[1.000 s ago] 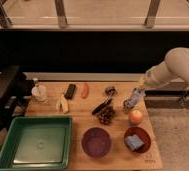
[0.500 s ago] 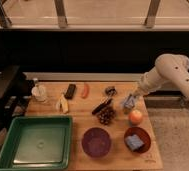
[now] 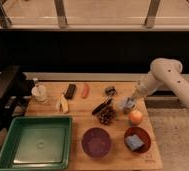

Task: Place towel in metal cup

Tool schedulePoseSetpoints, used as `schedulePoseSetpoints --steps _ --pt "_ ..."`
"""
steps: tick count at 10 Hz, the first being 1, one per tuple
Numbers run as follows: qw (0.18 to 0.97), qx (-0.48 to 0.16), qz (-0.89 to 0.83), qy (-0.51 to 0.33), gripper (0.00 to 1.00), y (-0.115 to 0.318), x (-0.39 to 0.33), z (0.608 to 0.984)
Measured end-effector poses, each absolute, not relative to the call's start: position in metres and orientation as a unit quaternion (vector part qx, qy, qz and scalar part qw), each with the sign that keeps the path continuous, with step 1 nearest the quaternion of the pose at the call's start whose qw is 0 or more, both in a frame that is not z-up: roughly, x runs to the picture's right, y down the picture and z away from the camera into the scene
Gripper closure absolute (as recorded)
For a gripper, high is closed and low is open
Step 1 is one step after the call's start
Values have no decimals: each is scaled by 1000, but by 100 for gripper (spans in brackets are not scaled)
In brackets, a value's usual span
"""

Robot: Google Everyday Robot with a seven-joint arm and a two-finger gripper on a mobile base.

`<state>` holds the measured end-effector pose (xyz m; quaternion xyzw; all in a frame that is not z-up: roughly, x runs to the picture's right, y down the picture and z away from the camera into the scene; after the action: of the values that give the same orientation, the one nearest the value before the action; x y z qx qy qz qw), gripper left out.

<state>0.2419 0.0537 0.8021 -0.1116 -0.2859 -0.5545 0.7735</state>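
My gripper [image 3: 130, 101] hangs at the end of the white arm [image 3: 160, 75] over the right side of the wooden table [image 3: 83, 107]. It is right at a small grey-blue shape [image 3: 126, 105] just left of the orange fruit. This shape seems to be the metal cup with a bluish towel at its mouth, but I cannot separate the two. A blue folded cloth or sponge [image 3: 133, 142] lies in the red bowl [image 3: 137, 139] at the front right.
A green tray [image 3: 35, 142] is at the front left and a purple bowl [image 3: 96, 141] at the front middle. A pine cone [image 3: 106, 116], dark brush [image 3: 102, 106], orange fruit [image 3: 135, 117], banana [image 3: 63, 103], red vegetable [image 3: 85, 90], black bar [image 3: 70, 91] and small bottle [image 3: 38, 91] lie around.
The gripper has come down and slightly left onto the grey-blue shape. The arm's elbow has swung in from the right edge toward the table.
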Motion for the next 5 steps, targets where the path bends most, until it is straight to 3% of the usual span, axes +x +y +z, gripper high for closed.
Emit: schedulePoseSetpoints --steps 2,5 --pt "780 -114 -543 -288 22 57 249 814" --pt "780 -116 -542 -291 20 59 247 819"
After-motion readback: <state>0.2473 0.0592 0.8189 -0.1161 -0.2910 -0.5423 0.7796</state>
